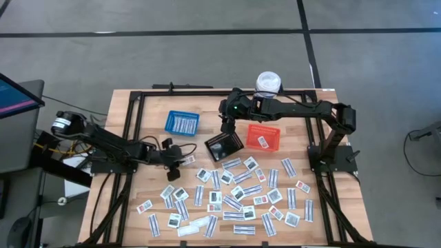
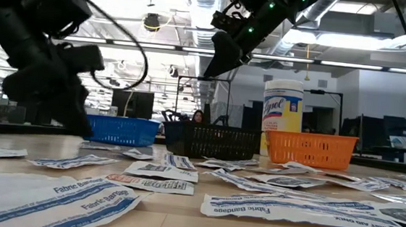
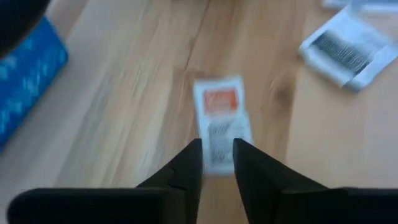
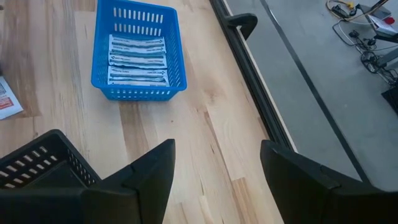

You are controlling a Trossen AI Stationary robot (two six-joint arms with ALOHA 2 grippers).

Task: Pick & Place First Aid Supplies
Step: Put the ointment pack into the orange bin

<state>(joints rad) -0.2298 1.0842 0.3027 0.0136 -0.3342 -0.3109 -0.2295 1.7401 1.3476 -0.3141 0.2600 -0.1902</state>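
Left gripper (image 3: 217,155): jaws slightly parted over an orange-marked packet (image 3: 219,121) lying on the table (image 3: 124,93); grasp undeterminable. Right gripper (image 4: 214,162): jaws released, above black basket (image 4: 37,165).

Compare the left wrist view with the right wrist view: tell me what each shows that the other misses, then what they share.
Only the left wrist view shows the left gripper with its fingers slightly apart around the end of a small white packet with an orange mark, and a second, striped packet lying farther off.

Only the right wrist view shows the right gripper open and empty, the black basket beside it, the strips lying inside the blue basket, and the floor past the table edge.

Both show the blue basket and the wooden table.
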